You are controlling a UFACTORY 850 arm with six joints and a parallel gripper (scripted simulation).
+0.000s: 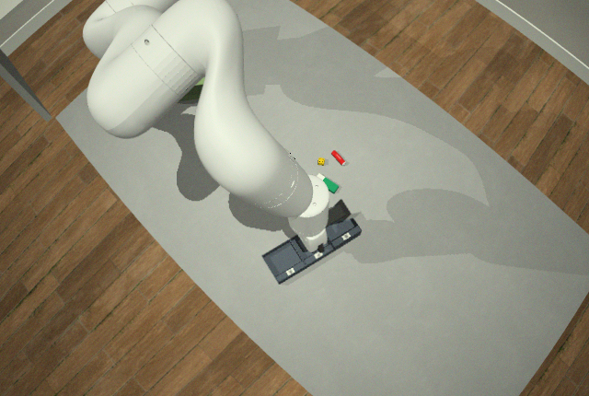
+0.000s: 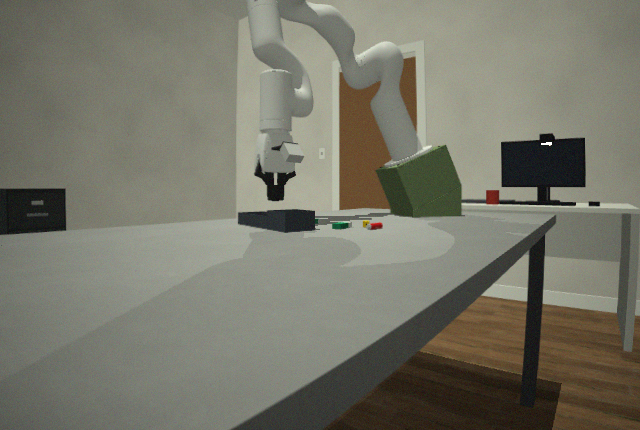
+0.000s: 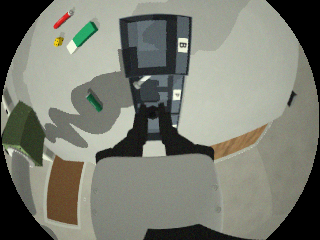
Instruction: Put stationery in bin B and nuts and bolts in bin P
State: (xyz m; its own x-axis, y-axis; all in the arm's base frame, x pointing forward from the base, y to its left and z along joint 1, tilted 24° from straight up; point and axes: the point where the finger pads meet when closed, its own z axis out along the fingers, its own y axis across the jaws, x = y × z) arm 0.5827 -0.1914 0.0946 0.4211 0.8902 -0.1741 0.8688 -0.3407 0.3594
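Note:
Three joined dark bins (image 2: 299, 221) stand on the table. Bin B (image 1: 358, 230) (image 3: 187, 31) is an end one and shows nothing inside. Bin P (image 1: 329, 249) (image 3: 182, 86) is the middle one, with a grey bolt (image 3: 141, 82) in it. My gripper (image 2: 275, 198) (image 3: 152, 111) points down above the bins, near the P bin's lower side in the wrist view. It is shut on a small dark thing, apparently a nut, whose shape is mostly hidden by the fingers. A green-and-white block (image 1: 329, 184) (image 2: 340, 225) (image 3: 84, 36) lies on the table beside bin B.
A red cylinder (image 1: 338, 157) (image 2: 374, 226) (image 3: 63, 19) and a yellow die (image 1: 320, 161) (image 2: 366, 223) (image 3: 58, 41) lie past the block. A green cylinder (image 3: 94, 101) lies beside the bins on the arm's side. The green arm mount (image 2: 423, 187) (image 3: 22, 131) stands at the table's end.

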